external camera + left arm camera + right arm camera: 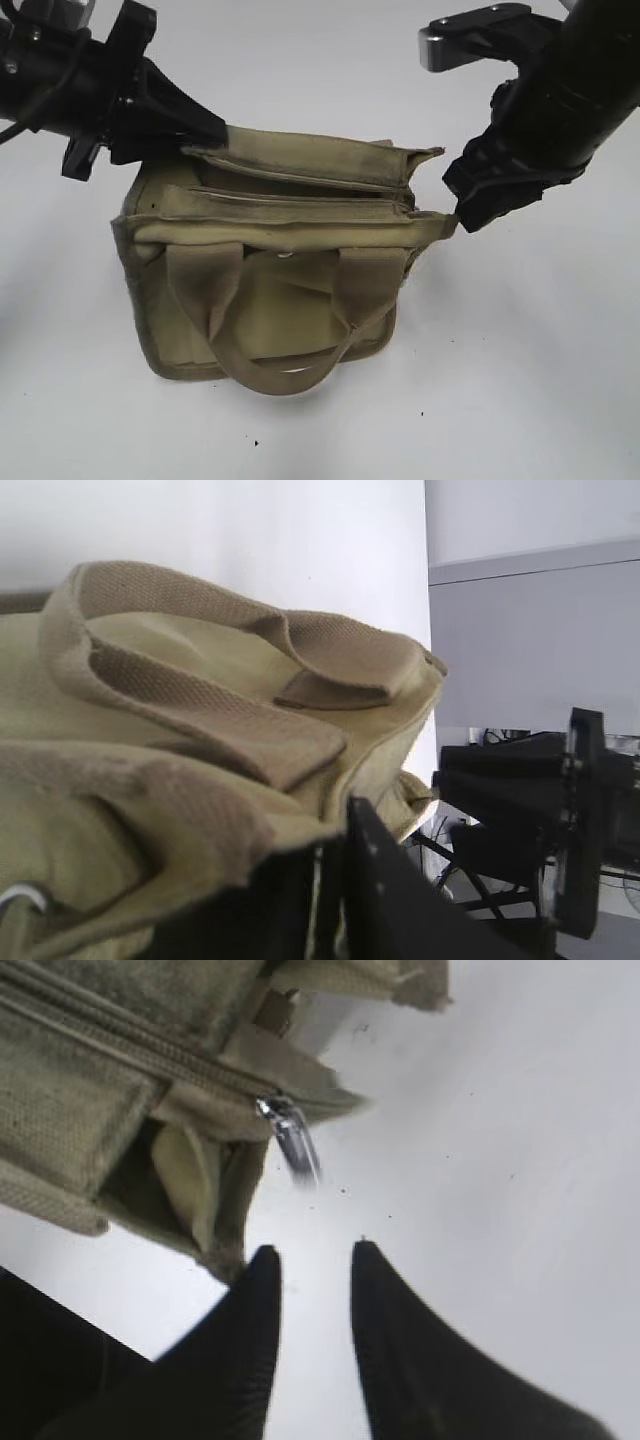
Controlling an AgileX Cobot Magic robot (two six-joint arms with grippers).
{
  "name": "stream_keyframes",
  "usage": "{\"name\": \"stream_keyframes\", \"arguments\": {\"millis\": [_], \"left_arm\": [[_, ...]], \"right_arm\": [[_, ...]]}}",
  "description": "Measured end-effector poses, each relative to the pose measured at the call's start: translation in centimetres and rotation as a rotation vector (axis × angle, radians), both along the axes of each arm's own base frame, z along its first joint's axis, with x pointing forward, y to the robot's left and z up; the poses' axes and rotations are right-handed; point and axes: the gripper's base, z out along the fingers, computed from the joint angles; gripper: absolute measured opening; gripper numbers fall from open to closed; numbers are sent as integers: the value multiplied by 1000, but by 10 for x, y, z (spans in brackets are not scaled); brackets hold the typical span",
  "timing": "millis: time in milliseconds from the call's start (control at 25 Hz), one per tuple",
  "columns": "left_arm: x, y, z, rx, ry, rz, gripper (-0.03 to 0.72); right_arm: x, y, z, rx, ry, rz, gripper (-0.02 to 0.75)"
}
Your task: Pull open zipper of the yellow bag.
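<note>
On the white tabletop [520, 400], the boxy khaki canvas bag [270, 300] sits between both arms, its top mouth gaping. Across that top, the long khaki-taped zipper [295, 197] runs left to right, its small silver metal pull tab [293, 1140] dangling at the right end. Nearest is the black right gripper [312, 1255]: its jaws stand apart, empty, the tab just beyond their tips and clear of them. At the bag's left end sits the black left gripper [205, 130], against the fabric; whether it pinches anything I cannot tell.
</note>
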Motion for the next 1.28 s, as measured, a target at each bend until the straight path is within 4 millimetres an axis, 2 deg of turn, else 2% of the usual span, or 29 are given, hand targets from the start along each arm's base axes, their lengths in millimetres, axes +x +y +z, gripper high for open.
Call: {"name": "stream_keyframes", "arguments": {"millis": [40,120,160,200,280,440,560,680,840,880,1000,1120,1280], "left_arm": [[0,0,0,8,-4,-5,168],[-2,2,1,32,-19,-20,325],[-3,3,2,45,-28,-29,389],[-6,4,5,68,-46,-43,452],[-14,9,12,129,-98,-81,518],[-35,27,36,321,-283,-135,542],[-58,41,60,431,-391,-128,545],[-88,59,82,541,-452,-108,545],[-134,81,98,656,-474,-72,533],[-146,86,99,672,-488,-58,530],[-191,101,95,692,-580,-11,524],[-226,115,73,729,-636,19,519],[-263,127,39,739,-706,64,514]], "right_arm": [[-1,0,3,13,1,-27,318],[-6,-2,11,35,-1,-79,500],[-9,-4,14,43,2,-98,570],[-13,-5,19,46,8,-110,597],[-24,-10,27,50,19,-126,606],[-52,-23,33,57,41,-173,593],[-81,-36,35,75,34,-209,592],[-117,-52,35,102,3,-231,592],[-164,-74,30,145,-61,-234,592],[-180,-81,31,172,-106,-231,592],[-211,-95,23,215,-181,-223,592],[-236,-106,18,263,-274,-202,592],[-260,-117,13,319,-393,-174,585]]}}
